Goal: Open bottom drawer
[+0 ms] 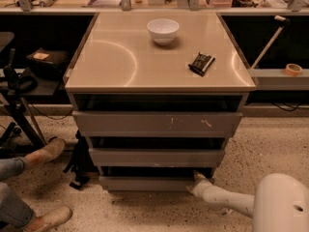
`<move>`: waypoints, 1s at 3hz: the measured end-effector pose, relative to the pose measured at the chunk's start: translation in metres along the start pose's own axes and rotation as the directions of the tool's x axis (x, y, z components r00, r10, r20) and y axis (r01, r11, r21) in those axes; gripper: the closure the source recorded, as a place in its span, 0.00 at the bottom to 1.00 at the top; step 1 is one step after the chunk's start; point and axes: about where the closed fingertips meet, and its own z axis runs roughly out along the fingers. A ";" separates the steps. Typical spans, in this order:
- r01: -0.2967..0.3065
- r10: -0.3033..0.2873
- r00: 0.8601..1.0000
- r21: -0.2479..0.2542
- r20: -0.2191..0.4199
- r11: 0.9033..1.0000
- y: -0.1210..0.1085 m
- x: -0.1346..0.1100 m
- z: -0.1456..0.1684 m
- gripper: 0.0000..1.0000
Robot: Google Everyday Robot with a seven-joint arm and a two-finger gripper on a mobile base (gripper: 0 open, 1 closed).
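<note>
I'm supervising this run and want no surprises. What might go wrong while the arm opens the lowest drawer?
1. The gripper sits at the far right end of the bottom drawer, at its top edge. An off-centre pull on that handleless front may skew the drawer or slip off.
2. A person's shoe and a black strap lie on the floor left of the cabinet, close enough that the sliding drawer might catch them.

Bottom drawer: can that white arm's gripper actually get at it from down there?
Probably yes: the gripper sits right at the top right edge of the bottom drawer, and nothing stands between them.
</note>
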 end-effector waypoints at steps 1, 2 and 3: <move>0.000 0.000 1.000 0.000 0.000 1.000 0.000 0.000 0.000 0.65; 0.000 0.000 1.000 0.000 0.000 1.000 0.000 0.000 0.000 0.88; -0.015 0.015 1.000 0.013 0.018 1.000 0.005 0.005 -0.009 1.00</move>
